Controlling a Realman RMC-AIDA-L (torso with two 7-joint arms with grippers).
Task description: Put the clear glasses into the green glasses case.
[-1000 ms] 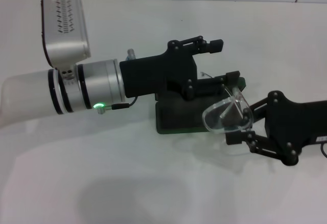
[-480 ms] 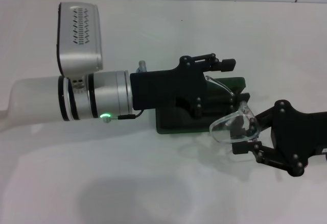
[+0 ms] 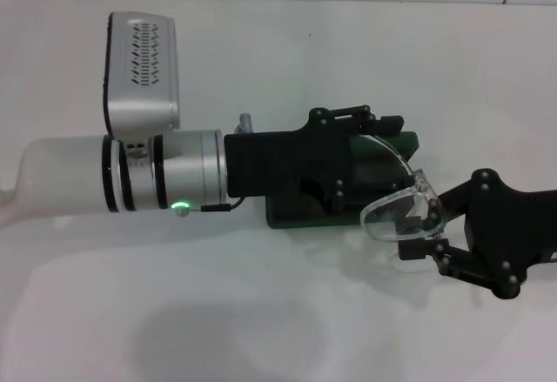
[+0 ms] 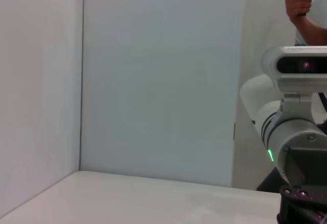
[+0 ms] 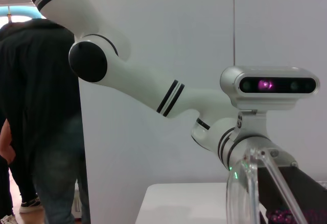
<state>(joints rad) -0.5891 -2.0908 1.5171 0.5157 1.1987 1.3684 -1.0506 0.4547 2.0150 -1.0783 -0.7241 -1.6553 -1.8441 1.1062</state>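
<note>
The green glasses case lies open on the white table, mostly covered by my left arm. My left gripper hangs over the case with its jaws spread; one finger sits at the case's far edge and the other is hidden. The clear glasses hang at the case's right end, one see-through arm arching over the case interior. My right gripper is shut on the frame from the right. The right wrist view shows the clear glasses close up.
The white table extends around the case, with a tiled wall behind it. A person stands beside the table in the right wrist view, and a person's hand shows in the left wrist view.
My left gripper has slid right and down over the case. My right gripper has carried the glasses slightly right and nearer.
</note>
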